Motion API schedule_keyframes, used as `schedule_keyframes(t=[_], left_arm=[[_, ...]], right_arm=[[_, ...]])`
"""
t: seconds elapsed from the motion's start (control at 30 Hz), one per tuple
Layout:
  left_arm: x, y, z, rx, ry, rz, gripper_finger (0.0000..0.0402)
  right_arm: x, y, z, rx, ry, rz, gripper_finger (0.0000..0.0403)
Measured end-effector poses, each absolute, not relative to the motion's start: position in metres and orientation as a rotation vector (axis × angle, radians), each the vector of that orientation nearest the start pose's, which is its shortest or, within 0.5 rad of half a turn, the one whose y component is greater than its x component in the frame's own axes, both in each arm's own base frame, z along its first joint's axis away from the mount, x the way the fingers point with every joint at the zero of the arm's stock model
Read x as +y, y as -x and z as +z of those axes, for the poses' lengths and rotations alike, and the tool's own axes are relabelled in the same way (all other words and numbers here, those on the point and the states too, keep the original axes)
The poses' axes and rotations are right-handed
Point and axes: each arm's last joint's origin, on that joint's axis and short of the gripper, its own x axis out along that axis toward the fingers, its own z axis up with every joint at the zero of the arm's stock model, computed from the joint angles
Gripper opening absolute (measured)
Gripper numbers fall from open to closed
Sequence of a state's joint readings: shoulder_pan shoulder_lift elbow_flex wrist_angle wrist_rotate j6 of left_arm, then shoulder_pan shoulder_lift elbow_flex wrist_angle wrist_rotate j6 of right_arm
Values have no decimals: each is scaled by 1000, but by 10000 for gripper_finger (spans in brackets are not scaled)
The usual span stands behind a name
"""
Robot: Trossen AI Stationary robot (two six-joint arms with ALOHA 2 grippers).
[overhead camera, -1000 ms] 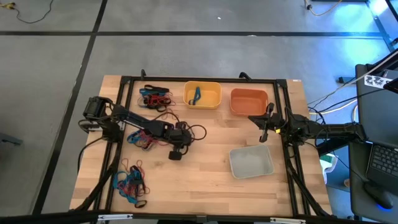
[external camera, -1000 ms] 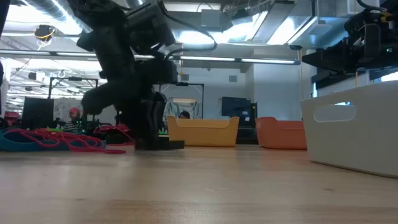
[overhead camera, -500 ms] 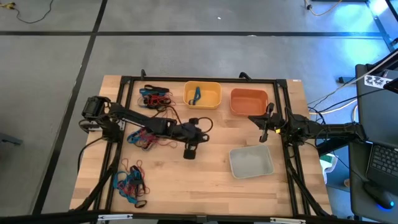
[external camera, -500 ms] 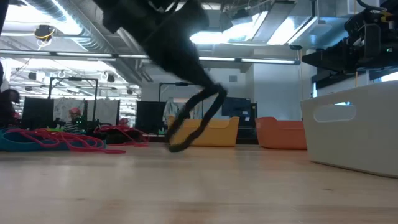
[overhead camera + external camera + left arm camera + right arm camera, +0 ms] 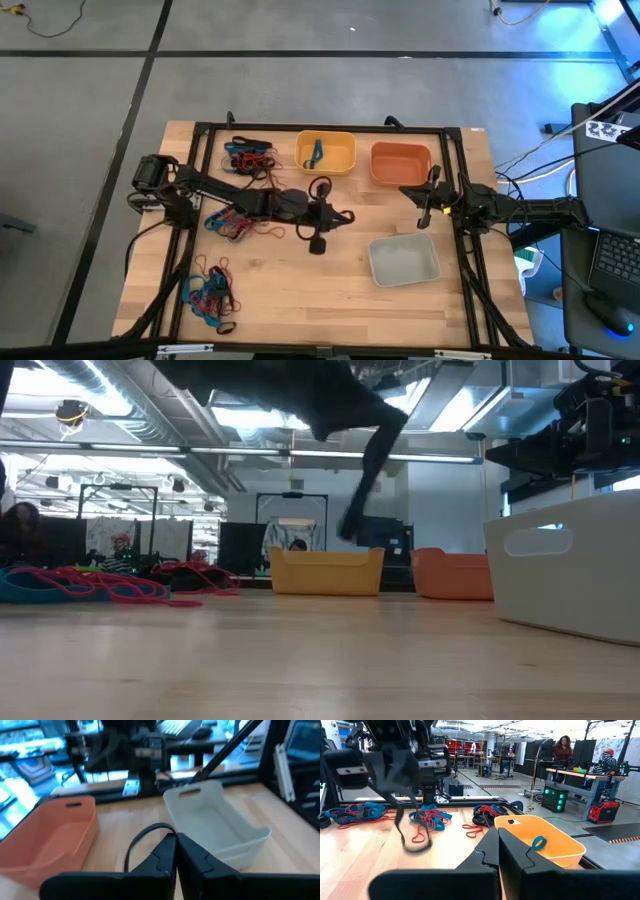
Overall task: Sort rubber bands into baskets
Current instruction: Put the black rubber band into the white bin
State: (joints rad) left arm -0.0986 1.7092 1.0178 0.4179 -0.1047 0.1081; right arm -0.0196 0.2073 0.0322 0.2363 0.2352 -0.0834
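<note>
Moved my left gripper (image 5: 317,243) rightward from beside the middle-left pile toward table centre and lifted it; fingers pressed together, pinching a black rubber band (image 5: 141,841) that dangles as a loop in the low view (image 5: 362,488). Going near to far: a blue-red rubber band pile (image 5: 210,292) sits at the near left of the table (image 5: 300,300). Pale grey basket (image 5: 403,260) is near right, just right of my left gripper; nothing visible inside it in the left wrist view. Another mixed pile (image 5: 232,222) lies at middle left under my left arm. My right gripper (image 5: 424,215) waits at the right, between the orange and grey baskets, fingers pressed together, holding nothing. At the far side: a red-black-blue pile (image 5: 248,155) on the left, yellow basket (image 5: 326,152) in the middle with one blue band (image 5: 314,153) inside, orange basket (image 5: 400,162) to its right.
</note>
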Motion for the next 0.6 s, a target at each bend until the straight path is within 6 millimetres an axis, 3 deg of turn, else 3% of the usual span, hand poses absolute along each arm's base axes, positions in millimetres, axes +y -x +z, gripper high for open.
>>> schedule_keyframes(t=[0.23,0.6], left_arm=[[-41,-388,248,197,-166,-17,6],[-60,-433,249,163,-184,-51,8]], right_arm=[[-9,-109,180,-51,73,-257,5],[-9,-109,180,-52,69,-257,5]])
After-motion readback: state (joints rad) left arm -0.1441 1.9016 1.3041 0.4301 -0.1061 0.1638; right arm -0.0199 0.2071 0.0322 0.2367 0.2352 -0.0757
